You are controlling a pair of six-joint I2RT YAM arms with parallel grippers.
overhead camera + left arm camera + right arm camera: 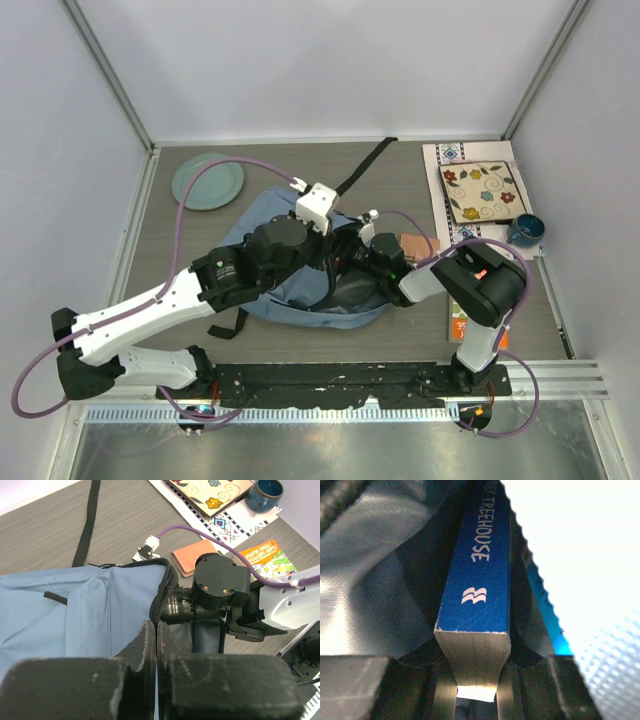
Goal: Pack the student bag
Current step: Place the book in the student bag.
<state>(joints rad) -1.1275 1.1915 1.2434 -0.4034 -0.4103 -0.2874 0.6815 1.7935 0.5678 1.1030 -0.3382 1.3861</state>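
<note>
The student bag (262, 292), light blue-grey fabric, lies in the middle of the table with its dark opening facing right. My left gripper (157, 630) is shut, and its tips pinch the zipped rim of the student bag (90, 610), holding the opening up. My right gripper (475, 667) is inside the bag, shut on a book with a blue spine (481, 575) that reads "TREEHOUSE". Grey lining surrounds the book. From above, the right wrist (385, 262) reaches into the opening and its fingers are hidden.
A green plate (208, 181) sits at the back left. At the back right a patterned mat holds a flowered plate (482, 190), with a blue mug (525, 232) beside it. A tan notebook (415, 245) and a colourful booklet (265, 557) lie right of the bag. A black strap (87, 525) trails backward.
</note>
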